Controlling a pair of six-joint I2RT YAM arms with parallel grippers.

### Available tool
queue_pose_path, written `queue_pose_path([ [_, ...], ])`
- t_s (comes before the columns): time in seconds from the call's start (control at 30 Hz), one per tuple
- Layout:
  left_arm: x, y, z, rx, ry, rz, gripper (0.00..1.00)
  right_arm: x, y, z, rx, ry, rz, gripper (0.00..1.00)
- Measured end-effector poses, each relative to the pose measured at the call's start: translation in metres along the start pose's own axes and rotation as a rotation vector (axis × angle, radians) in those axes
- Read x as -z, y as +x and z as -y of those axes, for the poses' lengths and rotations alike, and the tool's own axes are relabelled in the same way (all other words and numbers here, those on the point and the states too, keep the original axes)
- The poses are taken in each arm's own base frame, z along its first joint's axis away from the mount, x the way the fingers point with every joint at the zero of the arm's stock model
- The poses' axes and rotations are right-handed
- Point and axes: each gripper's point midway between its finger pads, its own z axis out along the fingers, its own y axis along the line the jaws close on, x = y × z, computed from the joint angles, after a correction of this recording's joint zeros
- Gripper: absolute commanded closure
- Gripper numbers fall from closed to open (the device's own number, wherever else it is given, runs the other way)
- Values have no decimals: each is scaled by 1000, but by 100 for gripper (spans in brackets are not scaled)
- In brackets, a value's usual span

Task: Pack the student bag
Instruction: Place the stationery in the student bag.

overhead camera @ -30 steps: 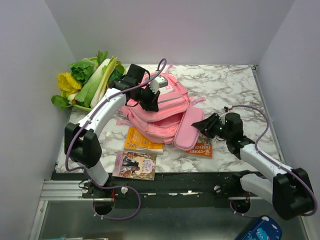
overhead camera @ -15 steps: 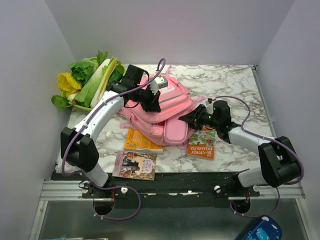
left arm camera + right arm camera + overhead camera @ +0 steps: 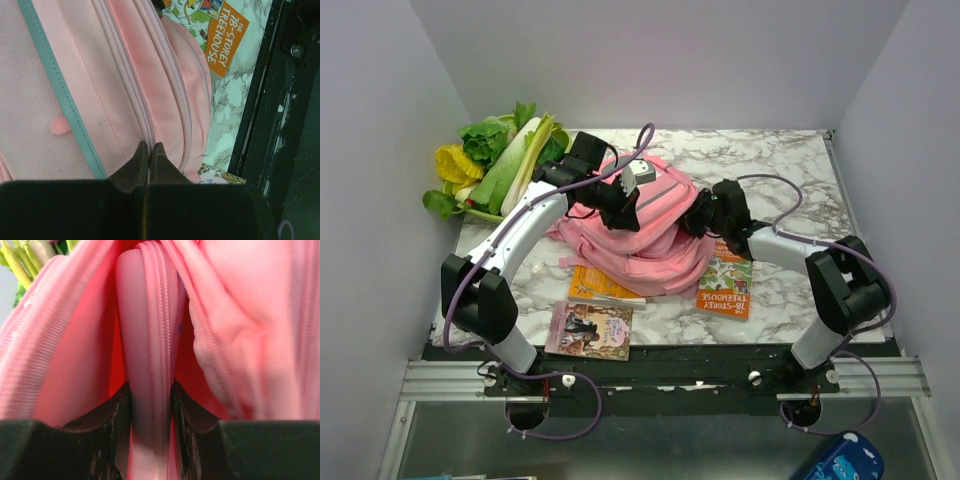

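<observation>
- The student bag (image 3: 640, 240) now lies all round my right gripper (image 3: 702, 218); a second ago it was only ahead of the jaws.
- The pencil case (image 3: 150, 335), clamped between those half-closed jaws, has gone from outside the bag into its opening. I judge only the release remains.
- My left gripper (image 3: 149, 150) stays fully closed, its tips on the bag's zip seam. I cannot tell whether it pinches fabric.

The large, soft pink backpack (image 3: 655, 255) lies slumped front-up in the middle of the marble table (image 3: 790, 170), a grey strip crossing its zippered pockets, fabric rumpled.
</observation>
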Motion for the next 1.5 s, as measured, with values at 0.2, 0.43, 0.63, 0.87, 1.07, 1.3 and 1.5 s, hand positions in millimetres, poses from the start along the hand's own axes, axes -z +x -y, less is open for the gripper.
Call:
queue_pose_path([
  [0.2,2,4,3,23,13,-12,100,-27,38,-22,91,59,-20,29],
  [0.43,2,5,6,40,22,-13,100,-10,50,-4,192,147,-55,24],
  [0.63,-1,-1,11,61,38,6,100,45,56,21,365,227,-75,29],
  [0.87,-14,0,7,104,46,-2,100,126,55,-34,570,25,85,34],
  [1.07,-41,8,6,137,72,-49,100,144,93,-48,721,-66,83,34],
  [1.3,-54,2,6,136,65,-57,100,114,146,-16,896,83,-8,29],
  [1.5,-52,-12,2,123,44,-34,100,95,151,-16,990,199,66,33],
])
